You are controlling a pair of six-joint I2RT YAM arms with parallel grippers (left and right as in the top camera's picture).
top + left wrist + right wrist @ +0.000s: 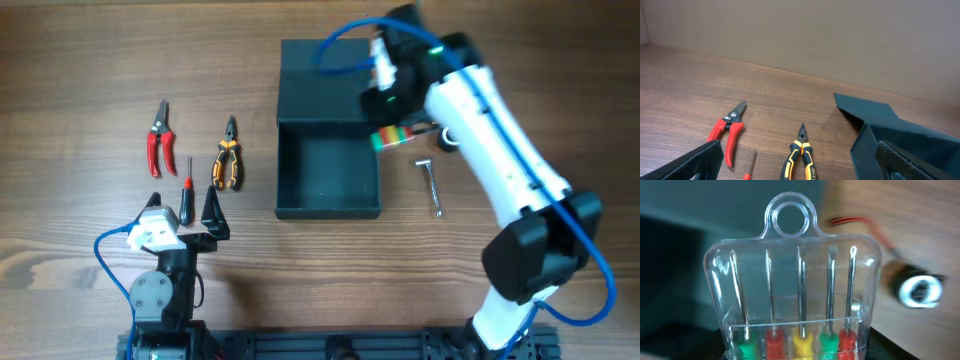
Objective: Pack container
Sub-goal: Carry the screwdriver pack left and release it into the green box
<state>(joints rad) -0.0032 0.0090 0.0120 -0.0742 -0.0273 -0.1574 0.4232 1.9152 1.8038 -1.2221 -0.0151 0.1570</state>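
The dark teal-grey container [328, 205] stands open at mid-table, its flat lid [320, 80] laid back behind it. It also shows in the left wrist view [905, 145]. My right gripper [392, 128] is shut on a clear case of small colour-handled screwdrivers [797, 280] and holds it above the container's right wall [395, 138]. My left gripper [200, 215] is open and empty, high over the table left of the container, just behind a red screwdriver [186, 195].
Red-handled cutters [158, 138] [727, 132] and black-and-orange pliers [227, 165] [801, 157] lie left of the container. A metal L-shaped wrench [432, 185] and a round black object [447, 135] [915, 290] lie to its right.
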